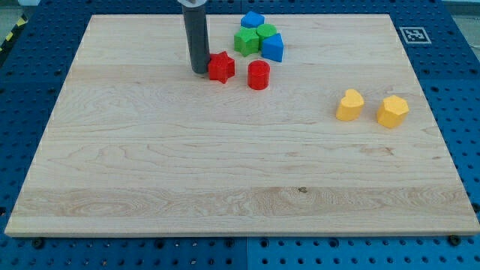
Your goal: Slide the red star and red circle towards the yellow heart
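Note:
The red star [220, 67] lies near the view's top centre on the wooden board [150, 165]. The red circle [258, 75] stands just to its right, a small gap apart. My tip [199, 70] is at the star's left side, touching it or nearly so. The yellow heart [349, 104] lies at the view's right, well away from both red blocks, with a yellow hexagon [392, 111] to its right.
A cluster sits above the red blocks at the view's top: a blue block [253, 20], a green block [244, 41], a green circle [266, 32] and a blue block [274, 47]. A marker tag [413, 34] is off the board's top right corner.

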`<action>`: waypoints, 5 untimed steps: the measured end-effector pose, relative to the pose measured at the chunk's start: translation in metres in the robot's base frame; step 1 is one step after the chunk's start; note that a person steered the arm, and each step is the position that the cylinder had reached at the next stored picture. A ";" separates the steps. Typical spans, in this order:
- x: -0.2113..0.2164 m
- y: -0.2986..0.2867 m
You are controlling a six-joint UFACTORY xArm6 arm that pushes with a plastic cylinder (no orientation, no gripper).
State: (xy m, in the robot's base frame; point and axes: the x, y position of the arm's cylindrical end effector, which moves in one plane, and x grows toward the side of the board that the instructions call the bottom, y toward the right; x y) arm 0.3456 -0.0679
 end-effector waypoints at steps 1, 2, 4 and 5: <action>0.000 0.023; 0.000 0.053; 0.004 0.063; 0.012 0.063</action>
State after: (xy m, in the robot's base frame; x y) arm 0.3575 -0.0051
